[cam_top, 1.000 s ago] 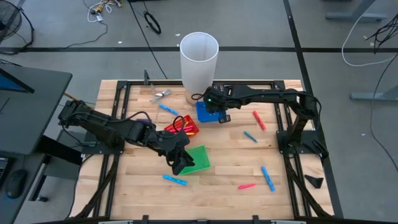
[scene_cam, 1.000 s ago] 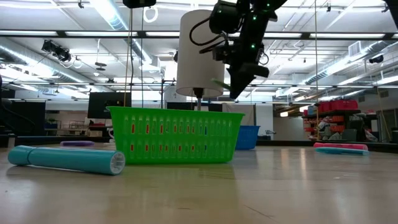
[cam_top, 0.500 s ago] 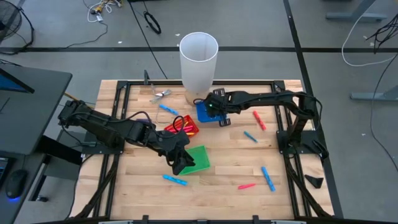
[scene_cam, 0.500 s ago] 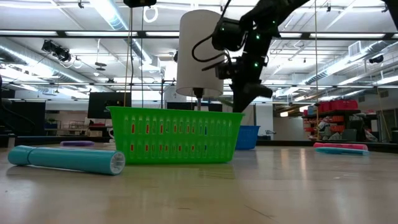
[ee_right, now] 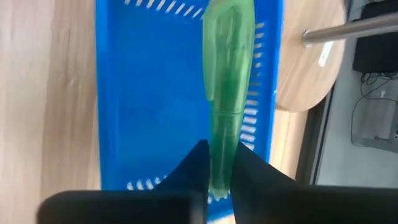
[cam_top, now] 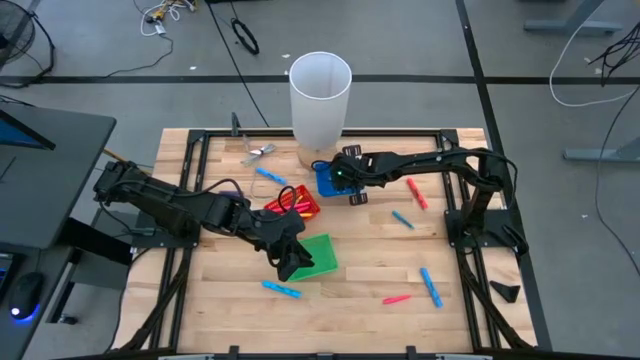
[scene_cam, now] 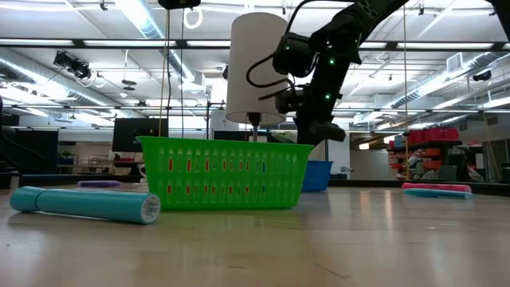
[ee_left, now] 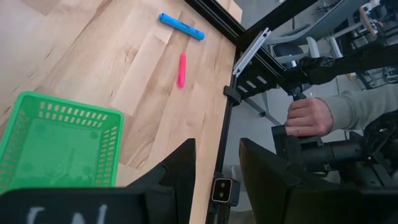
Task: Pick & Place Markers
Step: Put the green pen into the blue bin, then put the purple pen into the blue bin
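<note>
My right gripper [cam_top: 345, 180] is over the blue basket [cam_top: 328, 182], shut on a green marker [ee_right: 227, 74]. In the low view it [scene_cam: 315, 131] stands just above that basket [scene_cam: 320, 175]. My left gripper [cam_top: 290, 262] hovers open at the near left corner of the green basket [cam_top: 320, 252], with nothing between its fingers [ee_left: 180, 168]. The red basket [cam_top: 295, 207] holds markers. Loose on the table lie blue markers [cam_top: 280, 289] [cam_top: 431, 287] [cam_top: 402, 219] [cam_top: 270, 176], a pink one [cam_top: 396, 298] and a red one [cam_top: 417, 193]. My right gripper pinches the green marker's near end [ee_right: 219, 171] between its two fingers, which slant down from the table's right side. The marker sticks out past the fingertips over the inside of the blue basket. Whether its far end touches the basket, I cannot tell.
A tall white cylinder [cam_top: 320, 95] stands at the far edge just behind the blue basket. A silvery clip [cam_top: 258, 153] lies at the far left. A black frame [cam_top: 200, 160] borders the tabletop. A person's hand [ee_left: 308, 118] grips a device beyond the table's edge.
My right gripper has come down toward the blue basket with the green marker, from level with the white cylinder's lower part to just above the basket's rim.
</note>
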Tool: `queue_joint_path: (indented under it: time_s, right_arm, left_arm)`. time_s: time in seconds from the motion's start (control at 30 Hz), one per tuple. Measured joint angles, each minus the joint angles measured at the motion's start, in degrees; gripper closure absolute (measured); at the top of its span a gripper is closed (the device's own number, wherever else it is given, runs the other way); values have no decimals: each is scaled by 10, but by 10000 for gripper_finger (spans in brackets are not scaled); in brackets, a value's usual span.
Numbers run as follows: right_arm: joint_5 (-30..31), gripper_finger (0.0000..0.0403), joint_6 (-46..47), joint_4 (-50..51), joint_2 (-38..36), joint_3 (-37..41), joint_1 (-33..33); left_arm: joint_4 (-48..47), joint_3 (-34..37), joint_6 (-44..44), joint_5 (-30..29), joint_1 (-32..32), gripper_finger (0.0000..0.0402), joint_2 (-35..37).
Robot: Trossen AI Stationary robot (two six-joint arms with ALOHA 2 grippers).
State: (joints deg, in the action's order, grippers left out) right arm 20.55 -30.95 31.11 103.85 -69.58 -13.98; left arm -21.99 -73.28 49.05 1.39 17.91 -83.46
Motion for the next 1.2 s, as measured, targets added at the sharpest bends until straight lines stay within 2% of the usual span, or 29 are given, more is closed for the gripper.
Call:
queue_joint_path:
  time_s: [0.2, 0.33, 0.63, 0.77, 1.0, 1.2]
  right_arm:
    - [0, 278, 3, 1, 1, 0, 3]
    - [0, 251, 3, 2, 1, 0, 10]
    - [0, 255, 0, 3, 1, 0, 21]
    - [-5, 259, 10, 39, -9, 0, 28]
    - [-19, 259, 126, 111, -81, 0, 55]
    - [-97, 261, 255, 153, -163, 0, 88]
  left_arm:
    - [7, 0, 1, 8, 3, 273, 0]
    - [8, 0, -2, 14, 3, 273, 0]
    - [8, 0, -2, 14, 3, 273, 0]
    - [5, 0, -6, 20, 3, 273, 0]
    - [-53, 0, -67, 49, 3, 273, 0]
    - [-176, 0, -106, 48, 3, 273, 0]
